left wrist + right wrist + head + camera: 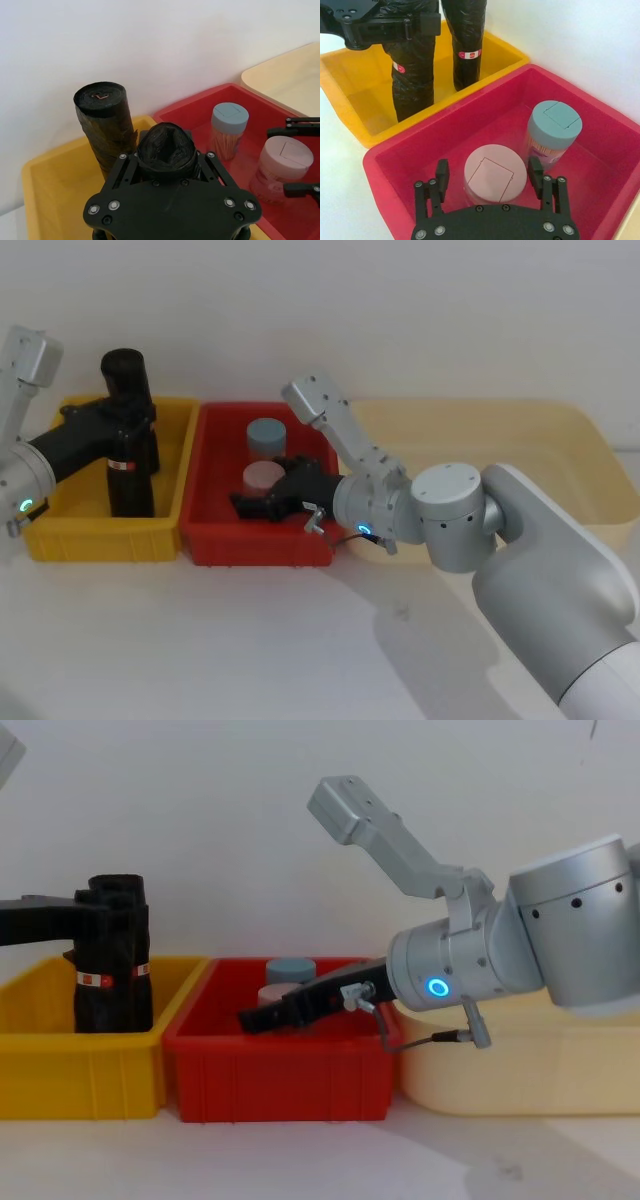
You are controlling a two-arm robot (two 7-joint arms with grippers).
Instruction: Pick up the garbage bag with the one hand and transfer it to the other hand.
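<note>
Two black garbage bag rolls stand upright in the yellow bin (60,540). My left gripper (135,430), the bulky one with the green ring light, is shut around the nearer garbage bag (167,150) high on its body. That same garbage bag (412,75) carries a red label. The second roll (102,122) stands free just behind it. My right gripper (265,502), slim with the blue ring light, hangs open inside the red bin (215,540). Its fingers (442,172) flank a pink-lidded jar (495,172) without touching it.
A blue-lidded jar (267,435) stands behind the pink one in the red bin. A large cream tray (590,455) lies to the right, and my right arm's elbow crosses its left end. White table lies in front of the bins.
</note>
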